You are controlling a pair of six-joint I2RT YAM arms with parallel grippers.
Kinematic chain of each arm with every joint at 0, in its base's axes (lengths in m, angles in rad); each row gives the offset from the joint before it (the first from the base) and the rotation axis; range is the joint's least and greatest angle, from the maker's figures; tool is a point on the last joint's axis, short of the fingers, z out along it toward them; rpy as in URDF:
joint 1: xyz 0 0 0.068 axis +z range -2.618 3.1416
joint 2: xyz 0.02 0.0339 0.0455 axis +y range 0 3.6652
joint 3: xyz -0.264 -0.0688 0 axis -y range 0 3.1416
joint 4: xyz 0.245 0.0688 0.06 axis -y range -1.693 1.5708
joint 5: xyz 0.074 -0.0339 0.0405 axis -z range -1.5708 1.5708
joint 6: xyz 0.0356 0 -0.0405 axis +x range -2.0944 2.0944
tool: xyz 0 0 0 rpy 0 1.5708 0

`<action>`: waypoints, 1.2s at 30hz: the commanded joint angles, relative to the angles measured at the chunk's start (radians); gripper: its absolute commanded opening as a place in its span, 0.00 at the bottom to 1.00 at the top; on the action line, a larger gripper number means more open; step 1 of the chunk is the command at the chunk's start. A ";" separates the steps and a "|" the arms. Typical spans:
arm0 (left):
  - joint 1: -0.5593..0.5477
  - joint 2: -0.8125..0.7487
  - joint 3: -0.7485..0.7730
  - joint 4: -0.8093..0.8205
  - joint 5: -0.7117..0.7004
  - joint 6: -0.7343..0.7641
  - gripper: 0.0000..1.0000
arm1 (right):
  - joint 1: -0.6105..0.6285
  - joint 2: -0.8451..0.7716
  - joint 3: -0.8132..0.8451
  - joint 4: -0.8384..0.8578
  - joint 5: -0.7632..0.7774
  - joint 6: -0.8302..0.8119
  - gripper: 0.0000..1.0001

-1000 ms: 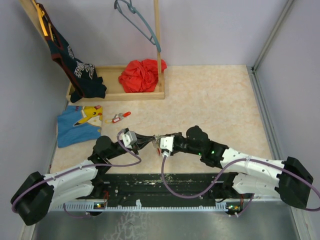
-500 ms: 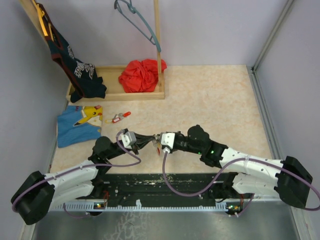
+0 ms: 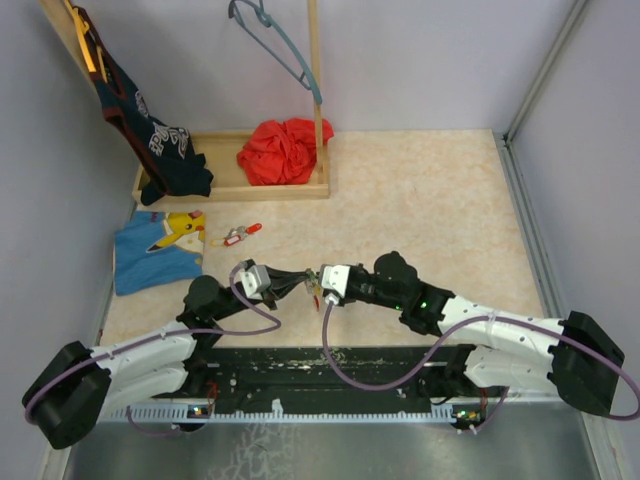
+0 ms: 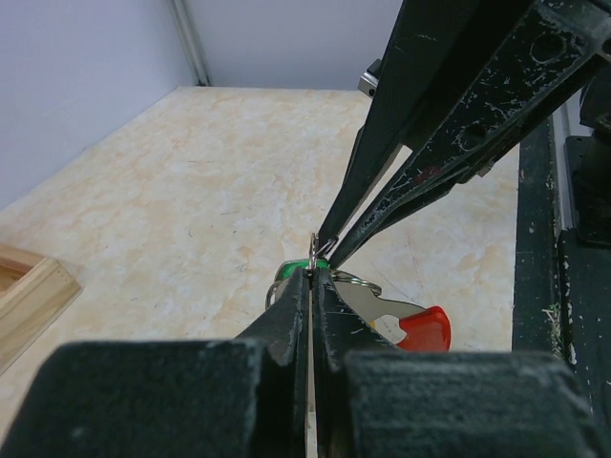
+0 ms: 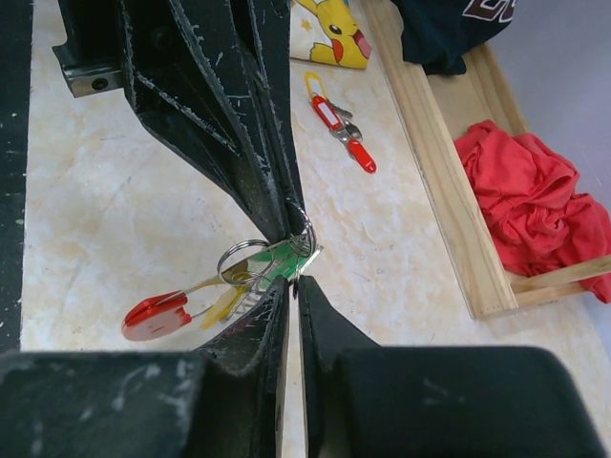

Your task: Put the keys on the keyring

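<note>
Both claws clenched on same thin metal keyring [image 5: 243,262], tips nose to nose. Left gripper [image 4: 311,279] pinches one side, right gripper [image 5: 293,286] the other. Red key [image 4: 420,329], green tag [image 5: 286,256] and yellow key [image 5: 224,305] hang just under tips, look threaded on already. Second bunch [image 5: 336,122] with red tag lies on table [image 3: 420,200], well ahead of right gripper, untouched. My guess: partway, that lot left to do.

Top external: overhead from behind, far.
Left wrist: close, facing 3 o'clock.
Right wrist: close, facing 9 o'clock.
Shared: keys [image 4: 380,307].
</note>
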 commanded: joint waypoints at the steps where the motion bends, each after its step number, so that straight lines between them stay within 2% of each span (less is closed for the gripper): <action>1: -0.001 0.000 -0.006 0.091 0.004 -0.010 0.00 | -0.005 0.003 0.006 0.047 0.003 0.012 0.04; 3: -0.001 0.005 -0.007 0.096 0.004 -0.013 0.00 | -0.005 0.001 0.007 0.047 0.002 0.004 0.00; 10: -0.001 0.040 -0.007 0.145 0.022 -0.023 0.00 | 0.000 0.010 0.013 0.056 -0.040 -0.020 0.00; 16: -0.001 0.056 -0.010 0.162 0.018 -0.030 0.00 | 0.012 0.022 0.039 0.019 0.016 -0.058 0.00; 22: -0.001 0.011 -0.007 0.043 0.016 -0.031 0.19 | 0.012 -0.002 0.093 -0.054 0.075 -0.124 0.00; 36: -0.001 -0.034 0.089 -0.259 0.022 -0.055 0.34 | 0.018 0.007 0.143 -0.127 0.057 -0.204 0.00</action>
